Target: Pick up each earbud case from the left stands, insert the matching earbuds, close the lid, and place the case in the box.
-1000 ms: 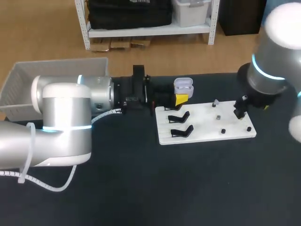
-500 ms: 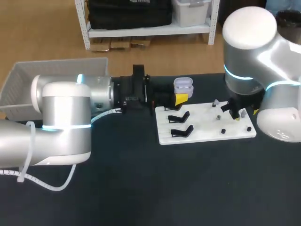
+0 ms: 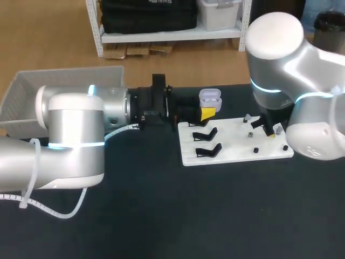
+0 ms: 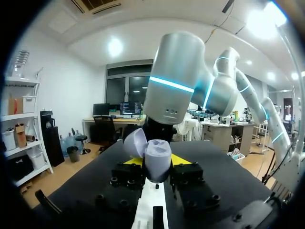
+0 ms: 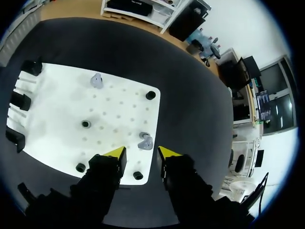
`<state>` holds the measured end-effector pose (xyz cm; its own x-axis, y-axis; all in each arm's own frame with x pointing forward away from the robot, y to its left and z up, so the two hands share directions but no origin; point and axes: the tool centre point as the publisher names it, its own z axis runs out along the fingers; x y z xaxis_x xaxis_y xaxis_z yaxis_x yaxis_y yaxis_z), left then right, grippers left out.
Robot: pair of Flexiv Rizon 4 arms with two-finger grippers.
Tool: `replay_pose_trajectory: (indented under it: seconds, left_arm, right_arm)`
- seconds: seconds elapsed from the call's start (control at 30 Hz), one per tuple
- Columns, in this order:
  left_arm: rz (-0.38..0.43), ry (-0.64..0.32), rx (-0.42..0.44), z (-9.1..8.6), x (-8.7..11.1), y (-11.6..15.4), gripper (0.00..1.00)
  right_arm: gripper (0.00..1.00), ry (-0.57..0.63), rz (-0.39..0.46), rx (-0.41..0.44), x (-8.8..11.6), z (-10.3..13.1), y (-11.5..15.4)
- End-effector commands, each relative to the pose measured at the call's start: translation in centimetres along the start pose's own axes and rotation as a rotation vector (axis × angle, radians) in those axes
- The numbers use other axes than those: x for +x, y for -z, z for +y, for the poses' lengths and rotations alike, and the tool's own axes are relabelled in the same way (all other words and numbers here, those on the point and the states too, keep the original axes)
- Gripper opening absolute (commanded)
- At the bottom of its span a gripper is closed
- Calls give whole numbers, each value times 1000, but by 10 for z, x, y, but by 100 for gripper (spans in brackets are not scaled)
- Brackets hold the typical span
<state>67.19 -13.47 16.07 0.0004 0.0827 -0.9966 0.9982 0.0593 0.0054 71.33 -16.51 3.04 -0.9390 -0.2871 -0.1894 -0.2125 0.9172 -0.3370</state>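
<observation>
Far over on our left sits the white box point(image 3: 27, 102), where the case must go at the end. Beside it our left arm stretches across the counter point(image 3: 161, 216). Our left pincer point(image 4: 157, 168) is pinching the earbud case point(image 3: 210, 98) from both sides and holds it up by the back edge of the white board point(image 3: 232, 154). The lid is open, so we think the case is ready for its buds.

Going right, our right pincer point(image 5: 140, 153) hangs over the board's right end. Its two fingers are apart and hold nothing. One little grey earbud point(image 5: 145, 141) stands on the board just ahead of the gap between them, nearly in line with it. Our right arm is much the nearer one, so we think it should ease forward to the bud and pinch. Which way the bud's long side points, we cannot tell. A second earbud point(image 5: 96, 80) waits farther along the board.
</observation>
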Motion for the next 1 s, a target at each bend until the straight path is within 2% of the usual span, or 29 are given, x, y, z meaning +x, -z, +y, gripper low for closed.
replay_pose_trajectory:
  seconds: [0.03, 0.3, 1.0]
  left_arm:
    - [-9, -5, -8, -1, 2, 0, 0]
    - [-9, -5, -8, -1, 2, 0, 0]
    - [-9, -5, -8, -1, 2, 0, 0]
  right_arm:
    - [35, -3, 5, 8, -3, -1, -3]
    - [33, -3, 13, 17, 0, -4, -7]
    - [35, -17, 8, 21, -5, -3, -10]
